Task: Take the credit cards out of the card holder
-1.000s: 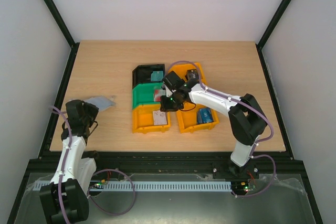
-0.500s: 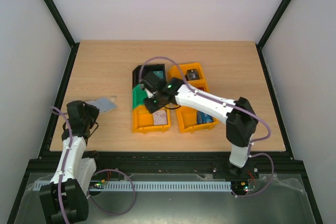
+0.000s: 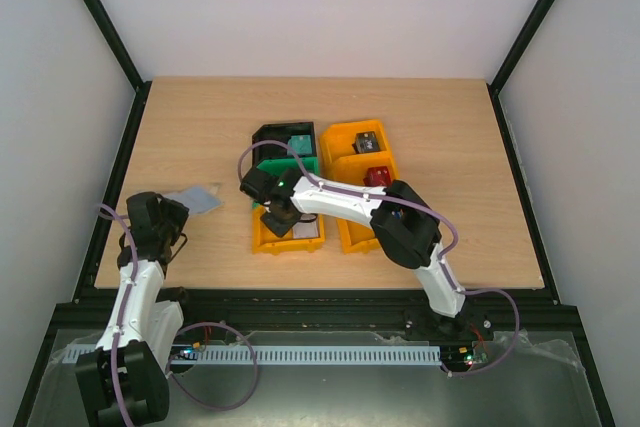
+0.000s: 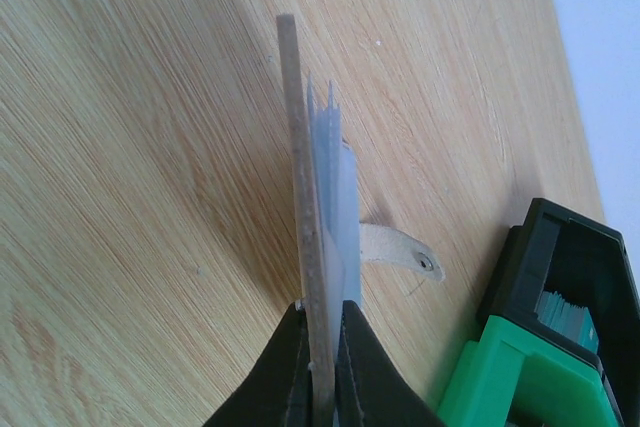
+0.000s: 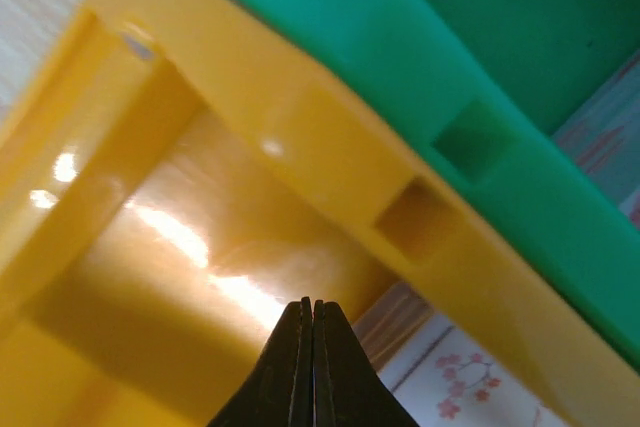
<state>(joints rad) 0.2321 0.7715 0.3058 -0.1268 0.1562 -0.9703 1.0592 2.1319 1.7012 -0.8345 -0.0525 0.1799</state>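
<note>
Left gripper (image 4: 322, 347) pinches the holder (image 4: 320, 187) at its edge; right gripper (image 5: 312, 347) is closed, empty, over the orange bin (image 5: 120, 147). A hard pull could twist the holder loose.

Glossy yellow plastic bin (image 5: 150, 247), matt wooden table (image 4: 150, 197)

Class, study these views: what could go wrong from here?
1. The left end effector pinches the card holder by one thin edge only, so it may twist or slip out.
2. The right end effector is shut and empty, low over the orange bin. Going lower, it might strike the bin wall or shove the white-pink card.
</note>
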